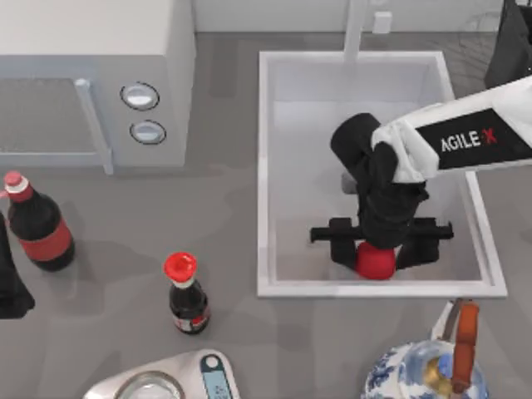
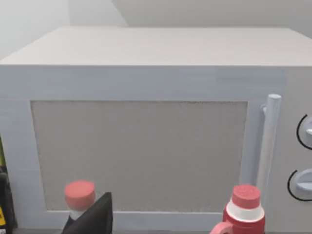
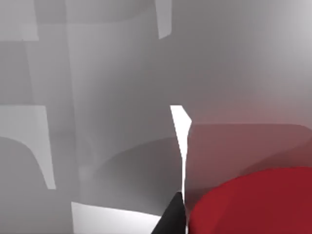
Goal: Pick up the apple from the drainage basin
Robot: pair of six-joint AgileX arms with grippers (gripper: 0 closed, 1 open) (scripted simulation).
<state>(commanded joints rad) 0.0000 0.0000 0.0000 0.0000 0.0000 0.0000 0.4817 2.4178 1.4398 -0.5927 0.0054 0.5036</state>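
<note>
Right now, near edge of the table first.
Scale (image 1: pixel 166 382): at the near edge, left of centre, display lit.
Teapot (image 1: pixel 424 370): blue-and-white, near edge toward the right, just outside the basin's front rim.
Small sauce bottle (image 1: pixel 188 295): red cap, upright, between scale and basin's front-left corner.
Apple (image 1: pixel 376 261): bright red, down in the drainage basin (image 1: pixel 274 287), close against its front wall, right of centre; top half hidden under the gripper.
Right gripper (image 1: pixel 378 249): straight over the apple, fingers close in on either side of it, contact impossible to call from above; red bulk looming close in the right wrist view (image 3: pixel 253 204).
Cola bottle (image 1: pixel 37 224): left edge, upright, red label.
Left gripper (image 1: pixel 10 283): parked at the left edge beside the cola bottle; fingers — cannot tell.
Microwave (image 1: pixel 91 75): far-left corner, two knobs facing the near edge, door and handle big in the left wrist view (image 2: pixel 146 151).
</note>
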